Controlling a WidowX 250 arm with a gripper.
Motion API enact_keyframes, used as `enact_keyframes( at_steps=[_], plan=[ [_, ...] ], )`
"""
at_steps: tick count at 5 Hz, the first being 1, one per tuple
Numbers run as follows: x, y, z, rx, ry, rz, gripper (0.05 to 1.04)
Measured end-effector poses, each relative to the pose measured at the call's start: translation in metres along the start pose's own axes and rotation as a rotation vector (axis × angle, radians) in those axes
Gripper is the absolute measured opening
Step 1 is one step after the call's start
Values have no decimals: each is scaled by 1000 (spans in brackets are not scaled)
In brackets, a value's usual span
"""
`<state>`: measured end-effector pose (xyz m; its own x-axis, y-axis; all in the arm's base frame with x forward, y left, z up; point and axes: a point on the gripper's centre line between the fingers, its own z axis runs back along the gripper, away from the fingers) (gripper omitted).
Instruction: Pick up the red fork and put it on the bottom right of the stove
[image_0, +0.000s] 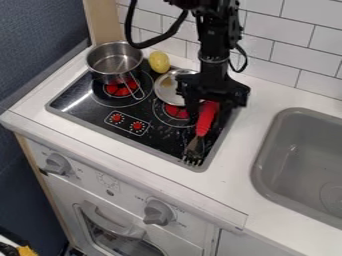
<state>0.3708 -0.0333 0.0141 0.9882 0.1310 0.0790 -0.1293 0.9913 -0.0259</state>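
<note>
"One fork (208, 118) to track. Where's it at?"

"Right side of the stove (155, 139), near the front edge. Red handle up at the gripper (210, 104), metal tines toward the front right corner, slanting slightly left in the view."

"Gripper state?"

"Hangs over the right side of the stove, right at the handle's top end. Can't tell wide or narrow, or whether it has hold of the fork. Also can't tell if the tines touch the glass."

"Rest of the stove?"

"Metal pot (115, 63) upright at the back left, its handle angled toward the front. Yellow thing (159, 62) just beside it, right side. Silver disc (166, 90) near the middle, partly behind the gripper. Red spots on the burners."

"Around it?"

"White counter (248, 167), gray sink (266, 155) on the right, tiled wall (284, 53) behind. Two gray knobs (158, 212) on the front panel, above the oven door (109, 222)."
</note>
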Motion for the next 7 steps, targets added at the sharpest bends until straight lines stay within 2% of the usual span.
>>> enact_keyframes(
  at_steps=[1, 3, 4, 5, 7],
  plan=[
    [-1, -3, -2, -18, 8, -15, 406],
    [-1, -2, -1, -11, 5, -7, 397],
    [-6, -9, 6, 43, -22, -2, 397],
    [-1, -10, 38, 103, -120, 49, 397],
    [-1, 42, 76, 131, -122, 349, 396]
  ],
)
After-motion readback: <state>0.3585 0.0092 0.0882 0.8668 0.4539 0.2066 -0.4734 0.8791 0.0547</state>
